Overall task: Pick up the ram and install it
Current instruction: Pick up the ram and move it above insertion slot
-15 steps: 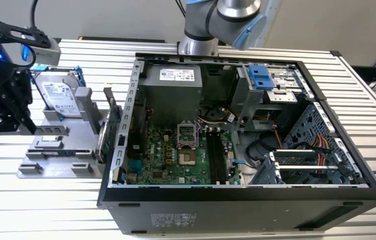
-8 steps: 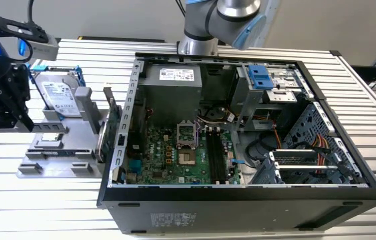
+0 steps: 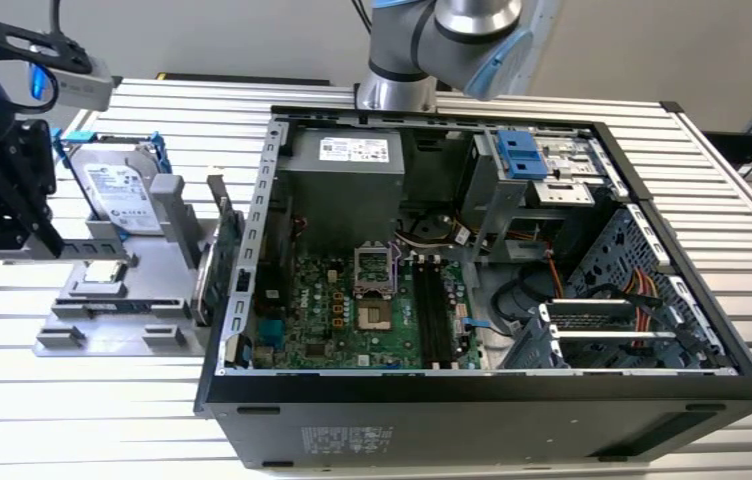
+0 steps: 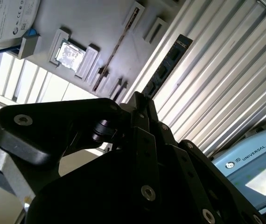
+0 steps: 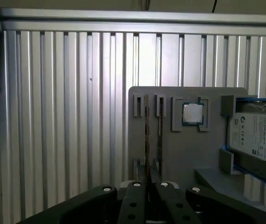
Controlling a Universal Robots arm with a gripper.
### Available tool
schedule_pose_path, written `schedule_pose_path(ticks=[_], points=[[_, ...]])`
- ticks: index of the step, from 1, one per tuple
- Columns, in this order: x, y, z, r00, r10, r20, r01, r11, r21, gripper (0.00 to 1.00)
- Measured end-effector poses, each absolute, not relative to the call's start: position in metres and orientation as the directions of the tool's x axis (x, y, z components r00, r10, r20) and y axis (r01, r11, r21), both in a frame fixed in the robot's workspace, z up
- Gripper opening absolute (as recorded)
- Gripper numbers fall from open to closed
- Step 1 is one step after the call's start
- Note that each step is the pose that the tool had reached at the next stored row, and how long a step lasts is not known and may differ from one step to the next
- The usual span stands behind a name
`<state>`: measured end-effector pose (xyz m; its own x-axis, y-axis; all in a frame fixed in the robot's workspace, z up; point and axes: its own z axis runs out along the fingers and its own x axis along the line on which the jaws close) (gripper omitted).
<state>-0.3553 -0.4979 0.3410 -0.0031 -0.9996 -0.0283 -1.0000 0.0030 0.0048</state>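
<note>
1. In the first wrist view, the gripper point(image 5: 147, 184) points down at a ribbed metal surface point(image 5: 53, 116). Its black fingers point(image 5: 136, 189) are clenched on the ram stick point(image 5: 147, 140).
2. The ram stick juts out from between the fingertips. Here it is seen edge-on, as a thin greenish-brown line.
3. In the second wrist view, the ram stick point(image 4: 166, 65) shows one side, with a row of dark chips along it.
4. The ram stick is held above a grey tray point(image 5: 189, 154) and runs in line with the tray's slots. It sits in none of them.
5. On the tray, in the first wrist view, a square silver chip point(image 5: 192, 114) lies in a small frame. A hard drive point(image 5: 259, 135) with a white label is propped beside it.
6. In the second wrist view, a thin brownish strip point(image 4: 116, 46) lies in a tray slot just beside the chip's frame.
7. In the exterior view, the black gripper hangs at the exterior view's left, over the tray and well apart from the computer case.
8. The open computer case point(image 3: 483, 420) fills the middle and the exterior view's right. A green circuit board point(image 3: 349, 310) lies flat inside it, with long dark slots point(image 3: 432, 310) running along the board.
9. A taller green card point(image 3: 227, 255) stands on edge at the tray's side, just beside the case wall.
10. The arm's grey and blue base point(image 3: 443, 40) rises behind the case, at the top of the exterior view.
</note>
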Motion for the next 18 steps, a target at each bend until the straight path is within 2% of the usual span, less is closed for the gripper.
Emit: schedule_pose_path(ticks=[18], points=[[-0.355,-0.498,0.357,-0.003,-1.000,-0.028,-1.000,0.003,0.005,0.00]])
